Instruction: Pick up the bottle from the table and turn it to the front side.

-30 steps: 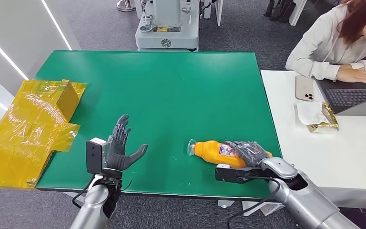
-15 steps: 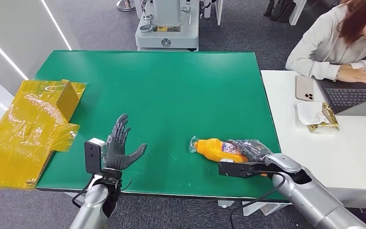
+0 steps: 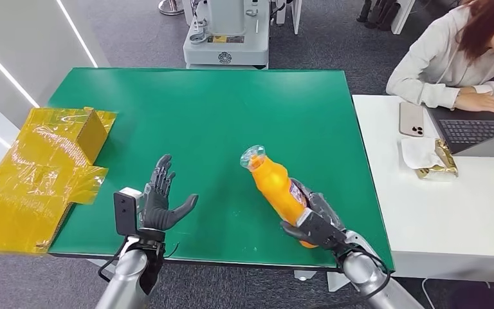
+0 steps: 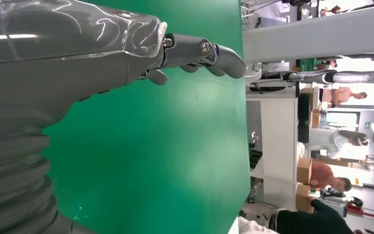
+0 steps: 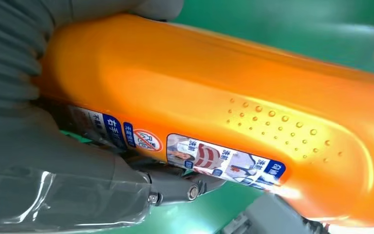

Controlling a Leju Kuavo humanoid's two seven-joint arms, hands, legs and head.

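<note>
right hand (image 3: 314, 222) grips the orange bottle (image 3: 275, 187) around its lower body, fingers wrapped on it. bottle is lifted off the green surface (image 3: 231, 116), tilted, clear cap end pointing up and away toward the surface's middle, base down in the hand near the front edge. right wrist view: bottle (image 5: 233, 112) lies close against the hand (image 5: 53, 161), a strip of blue and white label along its side, a patch of raised dots on the orange plastic, dark fingers under it.

left hand (image 3: 161, 199) is raised above the front left part of the surface, fingers spread and pointing up, thumb out to the side, holding nothing. left wrist view: same hand (image 4: 78, 63) over the green, fingers (image 4: 199, 51) stretched out, apart from any object.

yellow taped cardboard box (image 3: 38, 174) sits at the surface's left edge, hanging partly over it. white desk (image 3: 437, 206) stands just beside on the right, with a phone (image 3: 410, 119), a laptop (image 3: 476, 132) and a crumpled wrapper (image 3: 434, 158). a person (image 3: 457, 58) sits at it, hand by the laptop. grey machine base (image 3: 226, 38) beyond the far edge.
</note>
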